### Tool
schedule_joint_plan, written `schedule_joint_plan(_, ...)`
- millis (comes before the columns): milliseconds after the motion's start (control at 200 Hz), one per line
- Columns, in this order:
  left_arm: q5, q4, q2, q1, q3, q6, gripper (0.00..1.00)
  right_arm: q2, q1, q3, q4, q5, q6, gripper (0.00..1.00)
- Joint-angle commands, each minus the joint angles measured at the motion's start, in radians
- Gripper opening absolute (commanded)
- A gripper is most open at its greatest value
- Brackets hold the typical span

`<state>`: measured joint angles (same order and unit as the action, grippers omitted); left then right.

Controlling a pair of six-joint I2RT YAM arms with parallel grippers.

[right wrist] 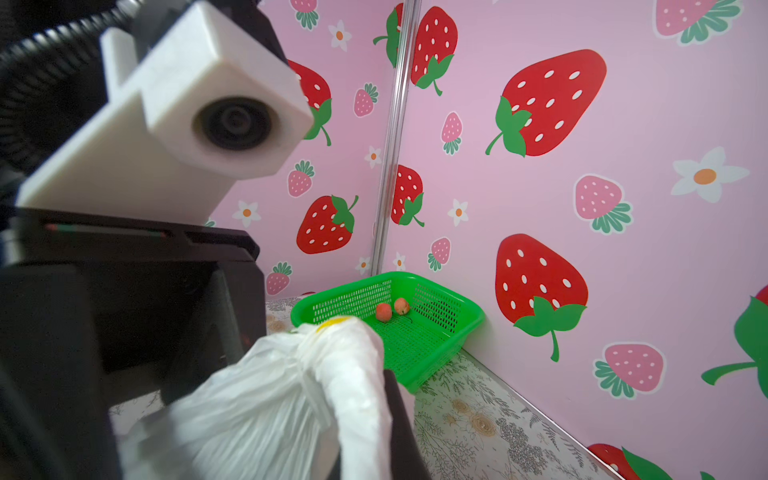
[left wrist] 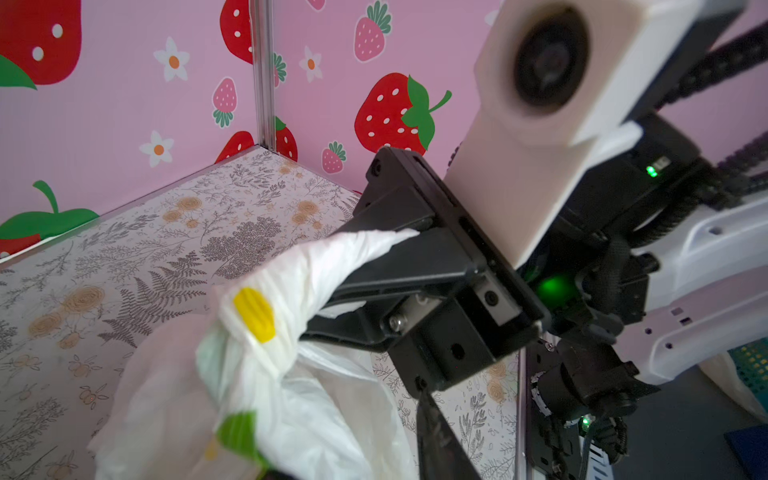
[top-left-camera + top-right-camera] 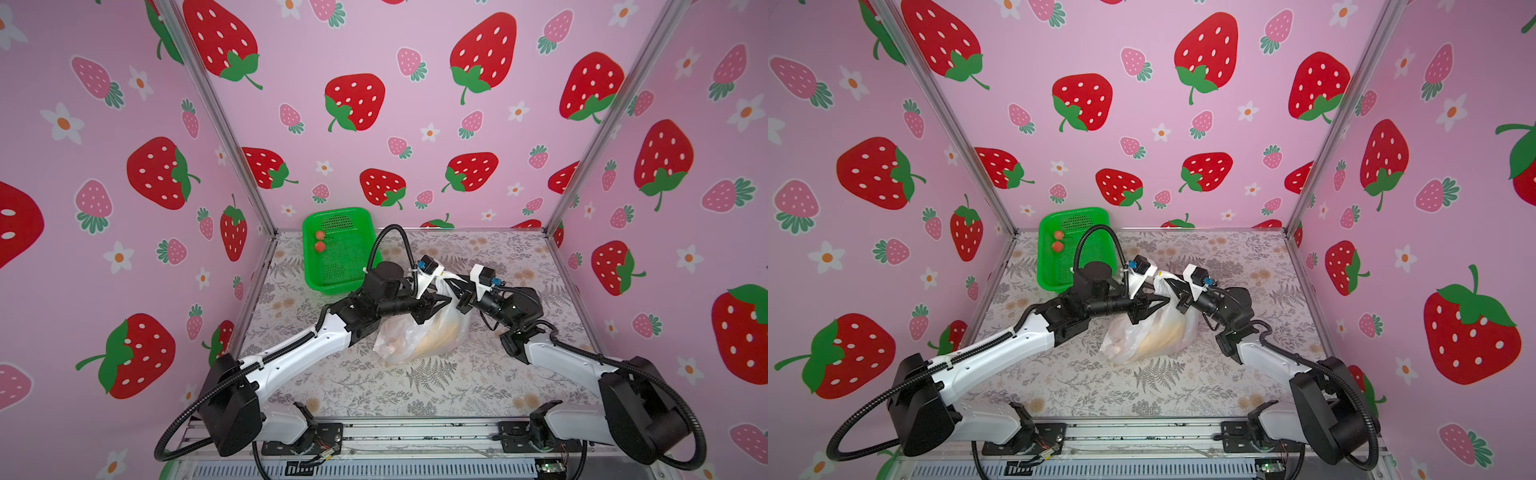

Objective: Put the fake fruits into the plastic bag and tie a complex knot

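The plastic bag (image 3: 415,336) sits mid-table, and a yellow banana bunch (image 3: 442,332) shows through its side. Its handles are gathered into a twisted white bunch (image 1: 307,361) raised above it; whether that bunch is a tied knot I cannot tell. My right gripper (image 3: 449,284) is shut on a handle strand (image 2: 365,249), which runs along its finger (image 1: 401,424). My left gripper (image 3: 434,311) stands open at the bag's neck. One of its fingers (image 2: 436,440) is clear of the plastic and the other is hidden behind the bag. Two small red round fruits (image 3: 320,241) lie in the green basket.
The green perforated basket (image 3: 353,216) stands at the back left against the wall. Both arms meet over the bag, wrist cameras nearly touching. Pink strawberry walls close in the floral table (image 3: 436,399) on three sides, with a metal rail along the front.
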<state>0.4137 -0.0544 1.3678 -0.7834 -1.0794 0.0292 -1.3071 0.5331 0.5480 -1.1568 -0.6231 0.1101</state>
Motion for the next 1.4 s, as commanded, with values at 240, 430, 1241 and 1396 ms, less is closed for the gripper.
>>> schedule_joint_plan(240,0.087,0.313,-0.169,0.069,-0.049,-0.363,0.61,-0.021,-0.067,0.118,0.155,-0.403,-0.155,0.00)
schedule_joint_plan(430,0.125,0.276,-0.238,0.214,-0.009,-0.351,0.65,-0.002,-0.067,0.151,0.296,-0.429,-0.249,0.00)
schedule_joint_plan(1241,0.187,0.210,0.043,0.196,-0.043,-0.478,0.62,-0.053,-0.036,0.187,0.143,-0.252,-0.170,0.00)
schedule_joint_plan(1396,0.149,0.150,0.064,0.164,-0.025,-0.417,0.59,-0.072,-0.036,0.198,0.064,-0.280,-0.115,0.00)
